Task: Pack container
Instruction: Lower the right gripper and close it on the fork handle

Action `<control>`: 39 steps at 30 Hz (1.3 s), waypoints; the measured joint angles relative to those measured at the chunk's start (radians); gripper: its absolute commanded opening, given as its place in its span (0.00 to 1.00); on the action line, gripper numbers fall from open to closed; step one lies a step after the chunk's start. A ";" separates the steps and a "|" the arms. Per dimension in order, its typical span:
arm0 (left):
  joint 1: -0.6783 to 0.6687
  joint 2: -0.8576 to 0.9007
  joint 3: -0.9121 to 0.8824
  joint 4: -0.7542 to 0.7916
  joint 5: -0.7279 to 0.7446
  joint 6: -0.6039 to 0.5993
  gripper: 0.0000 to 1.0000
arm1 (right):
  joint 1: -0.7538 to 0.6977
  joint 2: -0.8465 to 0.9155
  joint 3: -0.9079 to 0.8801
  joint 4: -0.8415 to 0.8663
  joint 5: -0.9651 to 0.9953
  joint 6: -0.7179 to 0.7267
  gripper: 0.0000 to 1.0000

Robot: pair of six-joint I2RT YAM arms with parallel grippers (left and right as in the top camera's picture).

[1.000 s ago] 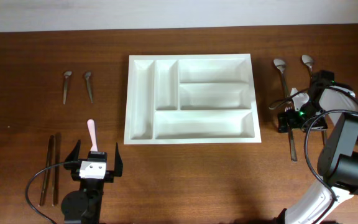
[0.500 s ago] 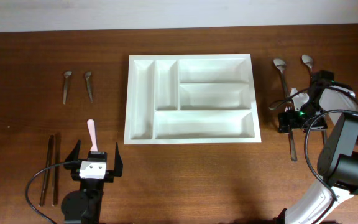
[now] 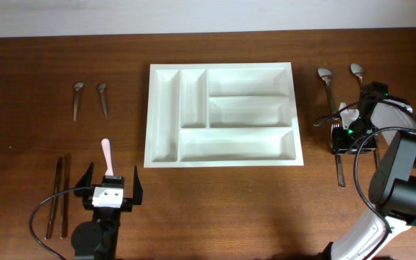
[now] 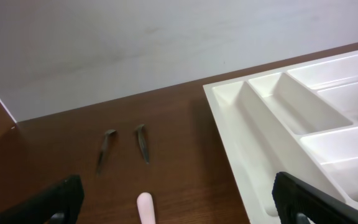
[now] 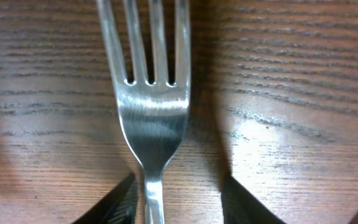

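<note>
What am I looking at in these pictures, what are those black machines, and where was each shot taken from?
Two robot arms at a wooden table. One picture looks down from above; the other two come from a camera on each wrist. In the middle lies an empty white cutlery tray. Spoons and a pink-handled utensil lie around it. The left gripper is open, holding nothing. The right gripper has its fingers either side of a fork's neck; whether they pinch it yet is unclear.
</note>
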 measured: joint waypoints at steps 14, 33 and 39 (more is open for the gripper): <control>0.000 0.000 0.000 0.000 0.000 0.000 0.99 | 0.000 0.000 0.000 -0.019 -0.001 0.003 0.16; 0.000 0.000 0.000 0.000 0.000 0.000 0.99 | 0.000 0.001 0.000 -0.021 -0.003 0.025 0.04; 0.000 0.000 0.000 0.000 0.000 0.000 0.99 | 0.000 0.001 0.000 -0.010 -0.005 0.092 0.04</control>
